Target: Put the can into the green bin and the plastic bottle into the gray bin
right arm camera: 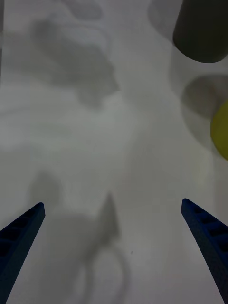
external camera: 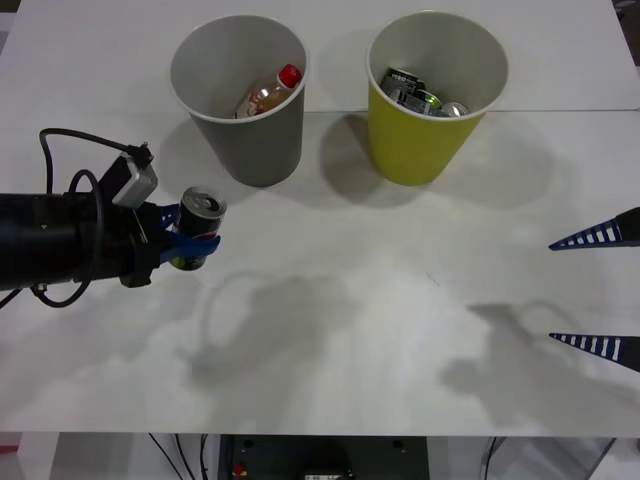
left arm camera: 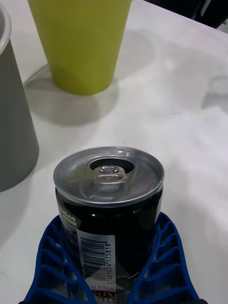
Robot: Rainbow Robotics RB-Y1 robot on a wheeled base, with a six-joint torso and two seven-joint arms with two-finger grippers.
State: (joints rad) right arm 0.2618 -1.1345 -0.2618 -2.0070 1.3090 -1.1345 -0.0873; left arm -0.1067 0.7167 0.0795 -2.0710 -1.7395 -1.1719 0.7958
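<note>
- Jaws of the left gripper [external camera: 188, 238] are hugging the can [external camera: 198, 228], upright, at the table's left.
- Green bin [external camera: 432, 100] is sitting far-right, past the gray bin [external camera: 245, 105].
- Right gripper [external camera: 598, 290] is idling, spread wide.

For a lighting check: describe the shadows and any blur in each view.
Front view: soft arm shadows spread over the table, and both bins cast shadows. Right wrist view: the gray bin and green bin look blurred, a shadow between the open right gripper fingers. Left wrist view: the can in the left gripper is sharp, its top shiny.
</note>
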